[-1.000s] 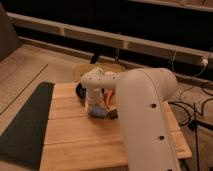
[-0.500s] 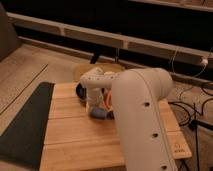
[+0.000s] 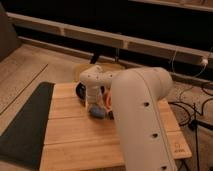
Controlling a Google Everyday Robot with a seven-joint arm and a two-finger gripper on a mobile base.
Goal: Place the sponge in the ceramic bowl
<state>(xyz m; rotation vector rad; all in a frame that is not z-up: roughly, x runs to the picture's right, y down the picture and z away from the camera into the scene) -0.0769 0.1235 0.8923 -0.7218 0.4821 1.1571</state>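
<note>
The blue-grey sponge [image 3: 98,113] lies on the wooden table [image 3: 75,140], near its middle. My gripper [image 3: 94,105] comes straight down onto the sponge from above, at the end of the white wrist. Its tips are hidden against the sponge. The ceramic bowl [image 3: 80,90] shows as a dark round shape just left of and behind the wrist, mostly hidden by it. My thick white forearm [image 3: 142,120] fills the right foreground.
A dark mat [image 3: 22,125] lies on the floor along the table's left side. Something orange [image 3: 107,101] sits right of the wrist. A round tan object [image 3: 84,70] stands behind the table. Cables [image 3: 197,117] trail on the floor at the right.
The forearm has swung a little towards the left. The gripper stays over the sponge, which rests at the same spot on the table.
</note>
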